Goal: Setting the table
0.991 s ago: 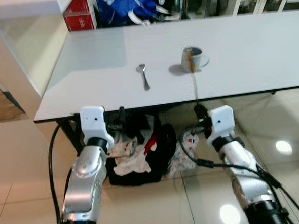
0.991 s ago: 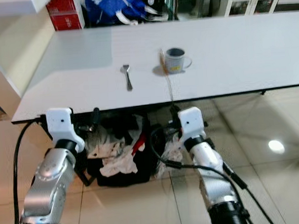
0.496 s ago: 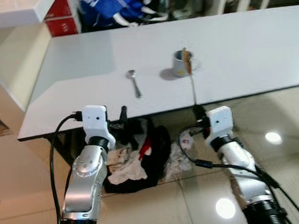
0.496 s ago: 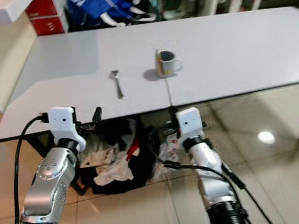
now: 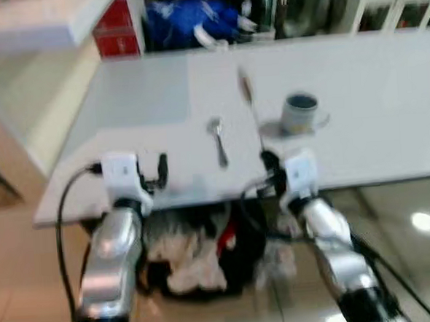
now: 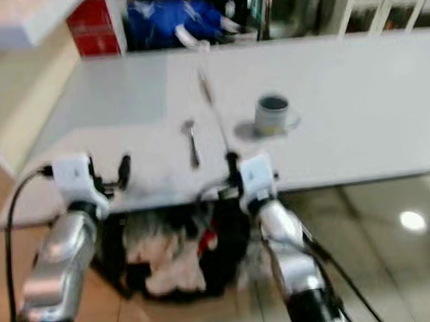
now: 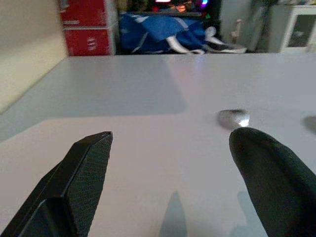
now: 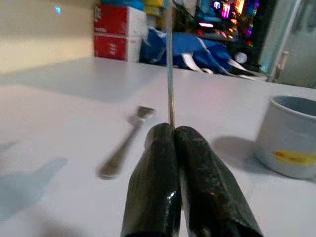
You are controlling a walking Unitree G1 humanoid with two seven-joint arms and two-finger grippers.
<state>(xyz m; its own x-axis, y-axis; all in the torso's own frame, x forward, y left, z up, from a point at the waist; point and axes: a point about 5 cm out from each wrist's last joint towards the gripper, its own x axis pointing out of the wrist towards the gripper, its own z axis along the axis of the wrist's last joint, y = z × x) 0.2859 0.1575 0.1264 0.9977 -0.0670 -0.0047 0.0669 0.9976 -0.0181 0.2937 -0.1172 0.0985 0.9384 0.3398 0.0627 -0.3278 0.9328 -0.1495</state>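
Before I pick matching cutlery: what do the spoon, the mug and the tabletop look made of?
The spoon looks like polished metal: silvery, with bright glints. The mug looks like glazed ceramic or enamel: smooth, pale grey-blue, with a yellow mark; the frames leave it open. The tabletop looks like matte white laminate: flat, even, showing soft shadows.

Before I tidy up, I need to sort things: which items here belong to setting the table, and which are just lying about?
Job:
spoon lying on the white table
mug on the table
thin utensil pinched upright in the right gripper

Lying about:
blue bag
red boxes
clothes heap under the table
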